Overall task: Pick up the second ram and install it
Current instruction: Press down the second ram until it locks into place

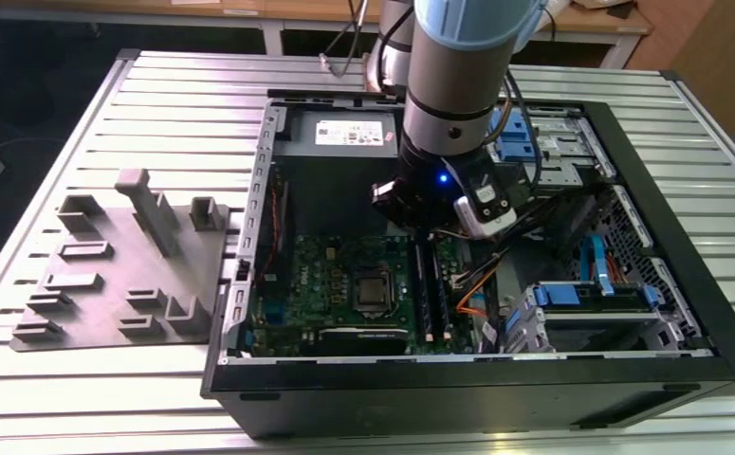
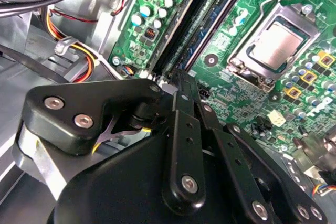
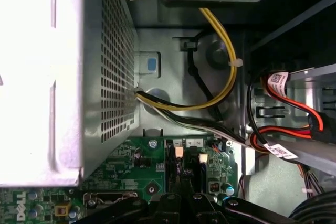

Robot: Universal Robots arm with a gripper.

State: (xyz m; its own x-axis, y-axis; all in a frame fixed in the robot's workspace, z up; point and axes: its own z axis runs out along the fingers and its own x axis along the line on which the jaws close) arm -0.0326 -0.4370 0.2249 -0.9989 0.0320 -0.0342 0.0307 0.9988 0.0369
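The hand [image 2: 181,77] is being held low inside the open computer case [image 1: 670,313], just over the far end of the long black memory slots [image 1: 423,284] of the green motherboard [image 1: 329,275]. It is closed, but whether anything is being gripped cannot be told.

A thin dark blue strip, taken for the second ram [image 2: 218,17], is being seen edge-on among those slots in the second wrist view. Its long axis is running along the slots, away from the hand, with one end right at the hand's tip. Whether it is fully seated cannot be told.

The case is being carried on its side by the slatted metal surface [image 1: 152,104], near the surface's edge at the exterior view's right. Inside it, the motherboard with its processor socket [image 2: 275,45], a grey power supply [image 1: 341,133] at the far wall, drive cages with blue tabs [image 1: 589,294] and bundled yellow, red and black cables [image 3: 220,93] are being held. A grey moulded fixture [image 1: 127,275] is being carried beside the case, towards the surface's edge at the exterior view's left.
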